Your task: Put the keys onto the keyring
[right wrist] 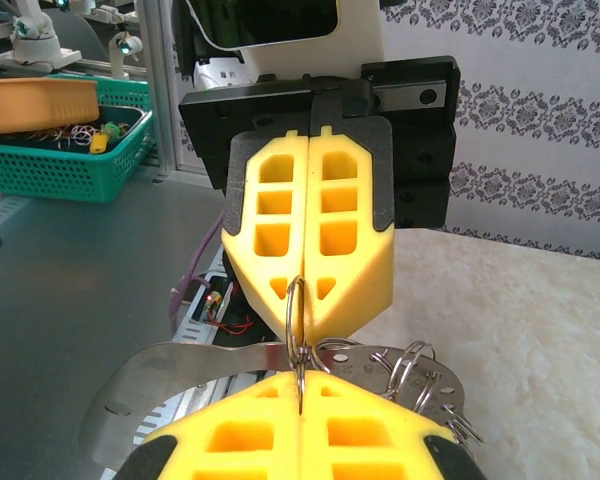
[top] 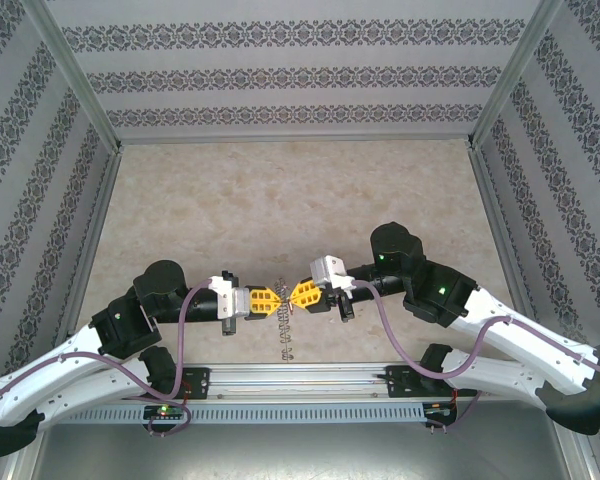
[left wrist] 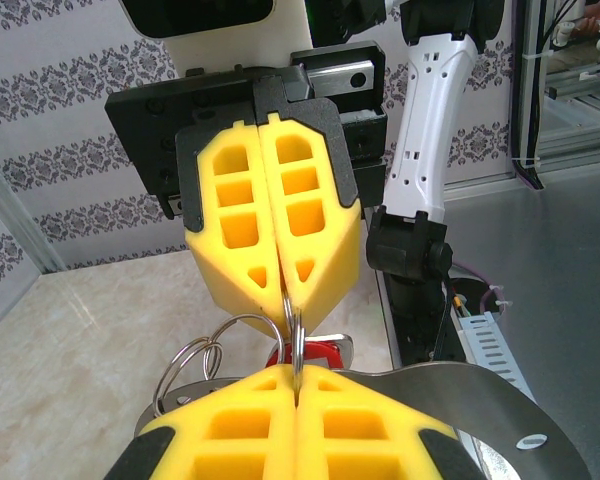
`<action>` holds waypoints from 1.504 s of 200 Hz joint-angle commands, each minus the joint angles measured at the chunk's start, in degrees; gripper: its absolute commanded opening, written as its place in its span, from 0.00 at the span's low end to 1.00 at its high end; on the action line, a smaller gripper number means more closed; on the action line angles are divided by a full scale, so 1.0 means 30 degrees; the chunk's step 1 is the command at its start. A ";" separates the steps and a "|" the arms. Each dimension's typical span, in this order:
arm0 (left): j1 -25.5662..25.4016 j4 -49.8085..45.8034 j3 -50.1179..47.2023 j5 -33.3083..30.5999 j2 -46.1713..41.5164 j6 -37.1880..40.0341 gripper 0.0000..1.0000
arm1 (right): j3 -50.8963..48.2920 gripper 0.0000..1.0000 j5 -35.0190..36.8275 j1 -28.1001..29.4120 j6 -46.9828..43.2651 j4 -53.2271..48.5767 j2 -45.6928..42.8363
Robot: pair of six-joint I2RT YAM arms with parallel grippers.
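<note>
A: Keyring – where's it, and why the double hold?
B: Lower centre of overhead frame, over the marbled tabletop. There the left gripper & right gripper meet nose to nose, each w/ pads pressed together, both pinching one thin wire loop of the keyring edge-on. Prob. one steadies it while the other works the coil open.
A: Rest of it?
B: Its small silvery rings dangle lower right in right wrist view.
A: Key?
B: The red-headed key sits just behind the pinch, low centre of left wrist view. Can't tell if it's threaded on.
</note>
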 commanded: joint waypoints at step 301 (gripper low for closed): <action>0.0212 0.0590 0.0420 -0.0880 0.0675 0.0866 0.00 | 0.0816 0.00 -0.1915 0.0107 0.0571 0.0626 0.0515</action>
